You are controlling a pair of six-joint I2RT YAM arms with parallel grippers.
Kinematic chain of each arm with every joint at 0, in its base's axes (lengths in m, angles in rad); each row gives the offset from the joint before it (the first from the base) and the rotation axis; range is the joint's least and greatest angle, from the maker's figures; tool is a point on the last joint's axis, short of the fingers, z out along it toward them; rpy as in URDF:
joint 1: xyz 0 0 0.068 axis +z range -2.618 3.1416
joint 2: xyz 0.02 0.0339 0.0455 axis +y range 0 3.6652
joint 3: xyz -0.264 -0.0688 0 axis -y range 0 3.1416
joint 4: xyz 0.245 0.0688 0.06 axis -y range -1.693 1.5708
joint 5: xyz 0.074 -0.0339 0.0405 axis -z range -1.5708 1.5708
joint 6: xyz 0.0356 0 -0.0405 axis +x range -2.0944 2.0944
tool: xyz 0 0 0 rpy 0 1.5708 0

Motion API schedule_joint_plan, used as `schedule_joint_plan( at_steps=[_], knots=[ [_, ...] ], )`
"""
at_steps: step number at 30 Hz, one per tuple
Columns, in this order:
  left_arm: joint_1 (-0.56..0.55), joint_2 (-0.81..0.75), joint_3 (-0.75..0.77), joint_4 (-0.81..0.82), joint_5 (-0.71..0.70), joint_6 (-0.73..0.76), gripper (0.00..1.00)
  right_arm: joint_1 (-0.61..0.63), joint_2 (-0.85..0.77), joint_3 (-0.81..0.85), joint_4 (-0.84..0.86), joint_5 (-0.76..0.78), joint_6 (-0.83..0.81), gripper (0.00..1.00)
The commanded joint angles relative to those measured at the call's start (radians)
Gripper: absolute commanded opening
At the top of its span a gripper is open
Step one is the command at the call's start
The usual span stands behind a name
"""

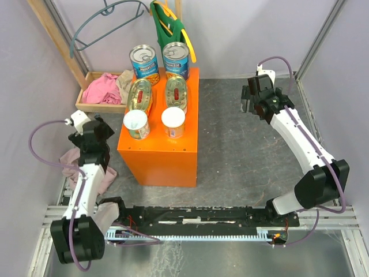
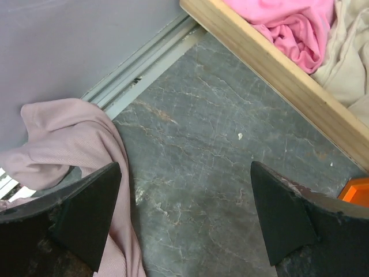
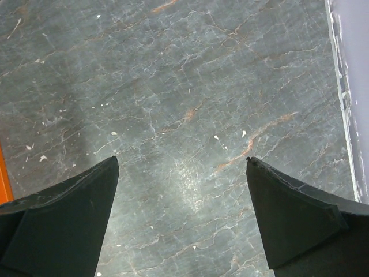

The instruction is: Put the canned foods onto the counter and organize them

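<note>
The canned foods all stand on top of the counter [image 1: 158,156], in two columns. Two tall blue-labelled cans [image 1: 144,62] [image 1: 176,57] are at the back. Two flat oval yellow-red tins [image 1: 140,94] [image 1: 176,92] lie in the middle. Two small white-lidded cans [image 1: 136,123] [image 1: 173,121] are at the front. My left gripper [image 1: 99,129] [image 2: 184,202] hangs open left of the counter over bare table, with an orange counter corner [image 2: 357,190] at its right. My right gripper [image 1: 252,99] [image 3: 181,190] stands open and empty over bare table right of the counter, whose orange edge [image 3: 3,179] just shows.
A wooden tray [image 1: 92,107] [image 2: 277,69] of pink and beige clothes sits back left of the counter. A mauve cloth [image 1: 72,164] [image 2: 63,138] lies by the left arm. A green bag [image 1: 167,26] and a hanger [image 1: 109,23] are behind the cans. Walls close in on both sides.
</note>
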Motion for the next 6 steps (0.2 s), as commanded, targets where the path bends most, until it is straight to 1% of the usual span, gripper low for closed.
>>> schedule_joint_plan(
  at_steps=[1, 3, 6],
  knots=[
    [0.001, -0.117, -0.110, 0.239, 0.034, 0.047, 1.00, 0.001, -0.037, -0.036, 0.095, 0.080, 0.022, 0.99],
    [0.001, -0.133, -0.144, 0.254, 0.038, 0.052, 0.99, 0.002, -0.043, -0.047, 0.102, 0.075, 0.025, 0.99],
    [0.001, -0.122, -0.155, 0.255, 0.062, 0.067, 0.99, 0.003, -0.063, -0.080, 0.134, 0.058, 0.043, 0.99]
  ],
)
